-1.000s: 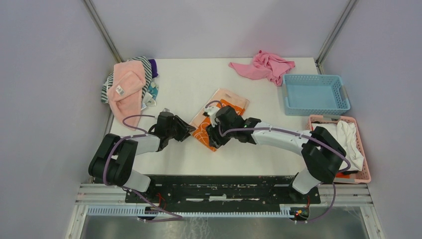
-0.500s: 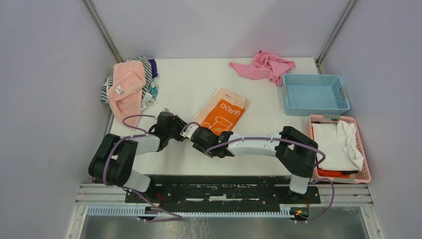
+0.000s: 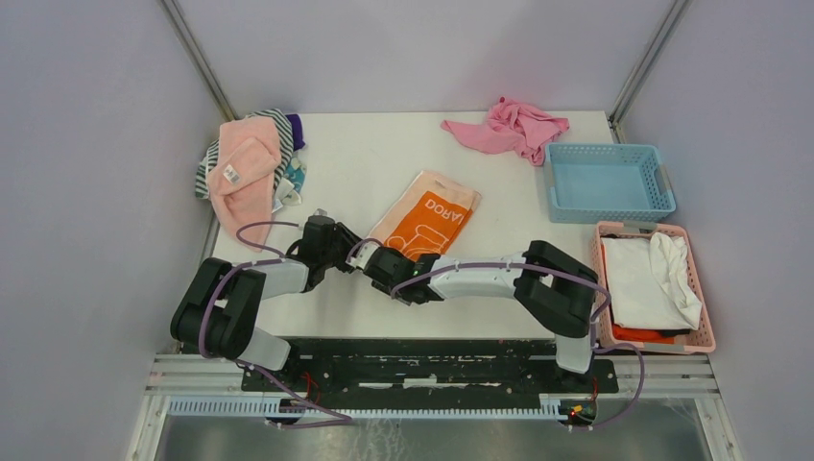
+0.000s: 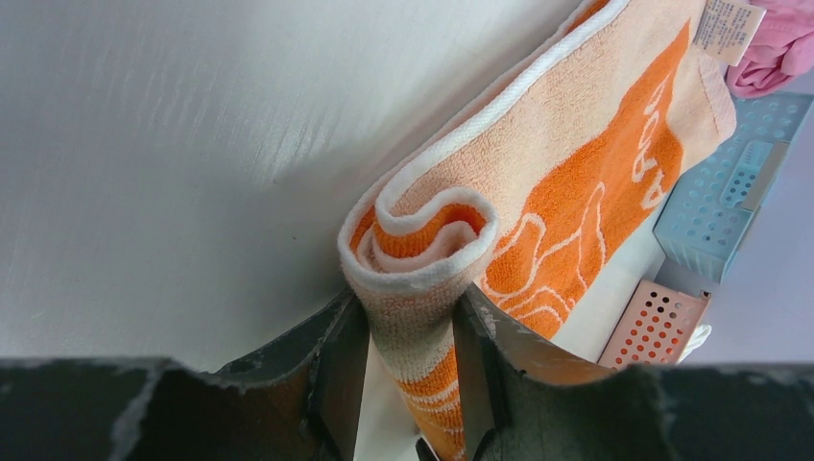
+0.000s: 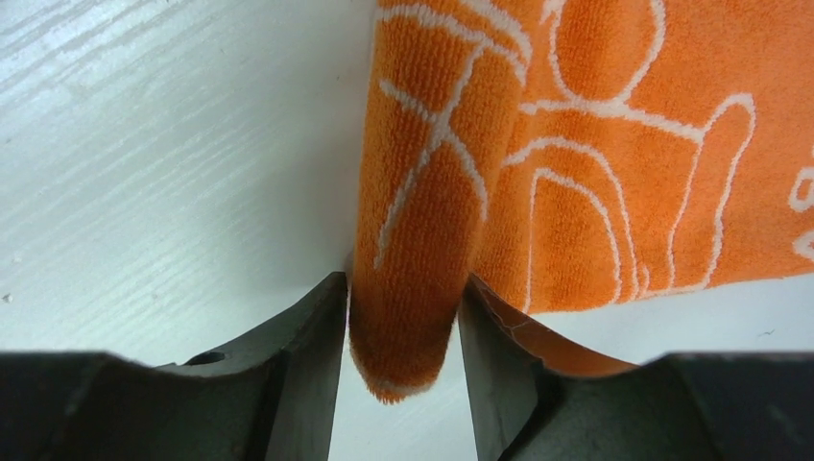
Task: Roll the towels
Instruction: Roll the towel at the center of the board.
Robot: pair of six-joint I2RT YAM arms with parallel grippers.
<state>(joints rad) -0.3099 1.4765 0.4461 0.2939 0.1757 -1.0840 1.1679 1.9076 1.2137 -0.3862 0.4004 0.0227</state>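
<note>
Top external view: both grippers meet at the near, rolled end of the orange towel (image 3: 427, 219) mid-table.
The grippers hide the roll from above, and the rest of the towel lies flat on the white table (image 3: 365, 163). In the wrist views the left gripper (image 4: 408, 336) pinches the curled roll's end and the right gripper (image 5: 401, 317) has the roll between its part-open fingers. The pale pink towel (image 3: 240, 168) lies on a striped cloth (image 3: 282, 123) far left, well apart. A bright pink cloth (image 3: 509, 125), a blue basket (image 3: 607, 184) and a pink basket (image 3: 634, 228) holding white cloth (image 3: 638, 274) sit right.
</note>
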